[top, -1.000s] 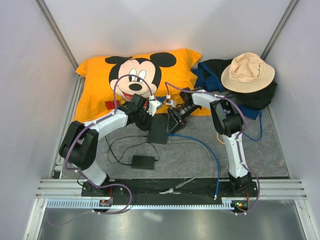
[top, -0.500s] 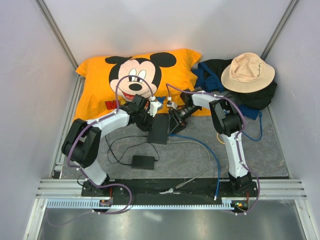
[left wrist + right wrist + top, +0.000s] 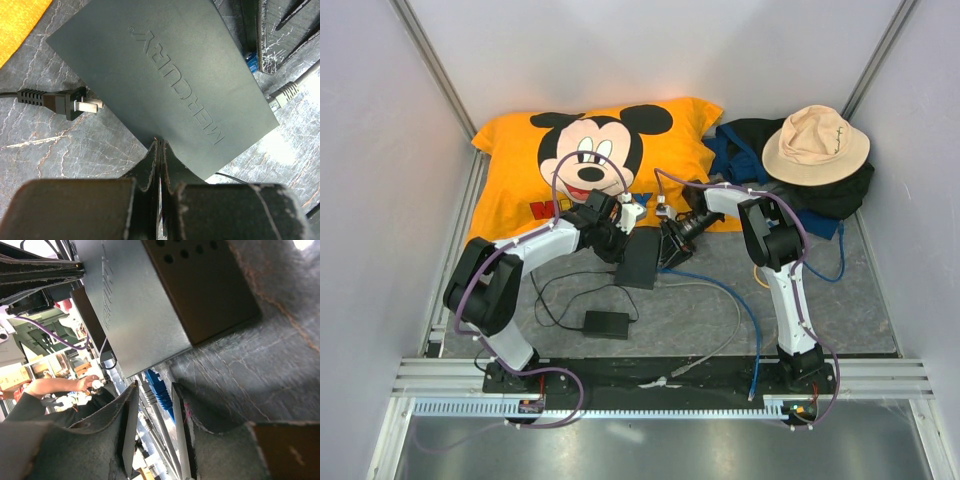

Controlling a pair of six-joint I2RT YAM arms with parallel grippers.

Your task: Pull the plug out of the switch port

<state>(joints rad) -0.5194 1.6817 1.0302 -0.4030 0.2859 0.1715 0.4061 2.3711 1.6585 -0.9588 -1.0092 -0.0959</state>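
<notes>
Seen from above, the switch (image 3: 638, 260) lies flat on the grey table (image 3: 700, 310), just in front of an orange pillow (image 3: 510, 170). It is flanked by the left gripper (image 3: 615, 240) on its left and the right gripper (image 3: 667, 250) on its right. A blue cable (image 3: 745, 310) is seen running from the switch's right side toward the near edge. A black brick (image 3: 605, 323) lies nearer the arm bases, and a tan hat (image 3: 815, 143) rests at the far right. How far the fingers stand open cannot be told from this height.

In the left wrist view, the left gripper (image 3: 159, 145) is shown with its fingers (image 3: 149, 167) pressed together, no gap between them. The tips are set against the switch's (image 3: 165, 75) lettered top, close to its near edge. A two-pin mains plug (image 3: 67, 102) lies loose on the table just left of the switch. The blue plug (image 3: 251, 62) shows at the switch's far right side, under the other arm's fingers.

In the right wrist view, the right gripper (image 3: 154, 386) is shown part open, its fingers (image 3: 129, 420) on either side of the plug (image 3: 159, 392) but not yet gripping it. The plug's end is seen at the edge of the switch (image 3: 140, 315). Whether it is seated in the port cannot be told.
</notes>
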